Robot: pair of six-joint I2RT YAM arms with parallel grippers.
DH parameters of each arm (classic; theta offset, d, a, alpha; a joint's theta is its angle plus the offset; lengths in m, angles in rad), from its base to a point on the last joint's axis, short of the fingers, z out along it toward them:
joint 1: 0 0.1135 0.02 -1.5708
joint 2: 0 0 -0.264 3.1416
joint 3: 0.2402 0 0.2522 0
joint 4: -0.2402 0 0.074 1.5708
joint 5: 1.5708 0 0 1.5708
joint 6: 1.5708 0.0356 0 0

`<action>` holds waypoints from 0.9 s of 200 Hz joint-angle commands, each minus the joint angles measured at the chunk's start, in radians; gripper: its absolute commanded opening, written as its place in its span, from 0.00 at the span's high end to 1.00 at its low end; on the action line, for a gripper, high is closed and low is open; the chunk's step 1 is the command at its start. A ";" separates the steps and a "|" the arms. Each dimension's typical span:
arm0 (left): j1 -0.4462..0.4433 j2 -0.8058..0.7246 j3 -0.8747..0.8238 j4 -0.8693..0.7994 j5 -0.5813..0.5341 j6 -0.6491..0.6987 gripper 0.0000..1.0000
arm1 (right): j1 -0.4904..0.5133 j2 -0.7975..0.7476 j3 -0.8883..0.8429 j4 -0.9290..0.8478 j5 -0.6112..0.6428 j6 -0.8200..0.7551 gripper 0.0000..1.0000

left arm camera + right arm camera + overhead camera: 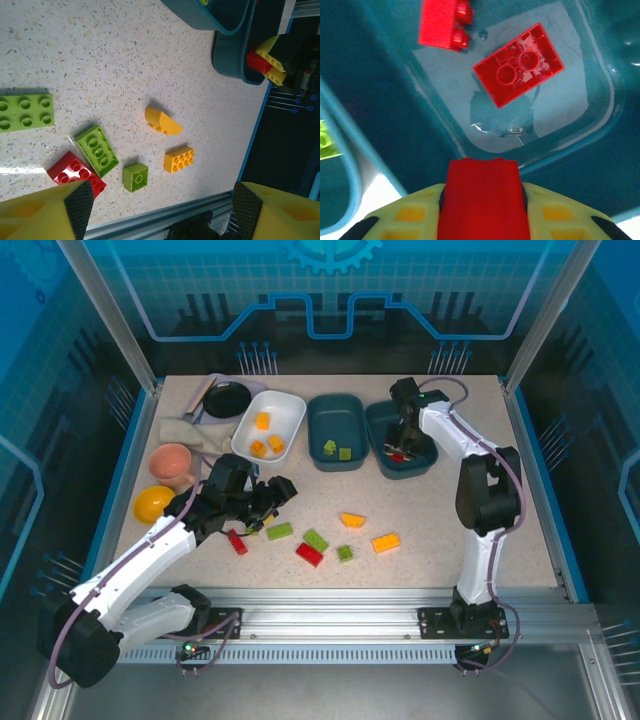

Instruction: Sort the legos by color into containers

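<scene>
As the right gripper (pixel 404 436) hangs over the right-hand teal tub (pixel 420 466) near the tabletop's far edge, its jaws are clamped on a red brick (pixel 482 195). Two more red bricks, one upturned (pixel 518 65) and one on its side (pixel 442 22), already lie on the tub's floor.

Your step here looks to be the drop, and the wrist view suggests some care is needed. The held brick lines up nearer the tub's curved wall than its flat floor. A sliver of green (pixel 326 142) at the left edge of that view marks the middle teal tub (pixel 337 402) just beside it. Carry the brick inward over the flat floor before you let go. Release low, so it neither bounces out nor skips into the green tub. Open the jaws wide and lift straight up, in case the brick clings to a pad.

The left gripper (pixel 159 212) is spread wide and holds nothing. It is poised over the loose pieces toward the tabletop's near edge: a red brick (pixel 76 175) touching a green one (pixel 97 150), a small green cube (pixel 135 177) and two orange-yellow bricks (pixel 178 159) (pixel 163 121). The white tub (pixel 285 408) at the far edge holds orange-yellow bricks (pixel 262 421). Keep the left arm low and clear of the tubs while the right one releases.
</scene>
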 commanded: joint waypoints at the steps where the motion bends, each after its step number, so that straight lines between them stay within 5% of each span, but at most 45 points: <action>1: -0.011 -0.007 0.026 -0.041 -0.043 0.006 0.23 | -0.020 0.068 0.076 -0.071 -0.064 -0.062 0.76; 33: -0.019 -0.007 0.025 -0.076 -0.058 0.011 0.23 | -0.031 0.119 0.097 -0.091 -0.093 -0.054 0.67; 61: -0.020 -0.003 0.053 -0.117 -0.085 0.026 0.23 | -0.035 0.114 0.107 -0.097 -0.085 -0.046 0.44; 90: -0.021 0.026 0.092 -0.130 -0.081 0.015 0.23 | -0.031 0.045 0.111 -0.094 -0.067 -0.047 0.38; 136: -0.066 0.194 0.138 -0.088 -0.030 -0.262 0.27 | 0.060 -0.303 -0.093 0.055 0.004 -0.097 0.38; 180: -0.211 0.521 0.352 -0.101 -0.007 -0.481 0.30 | 0.308 -0.694 -0.498 0.187 0.049 -0.164 0.37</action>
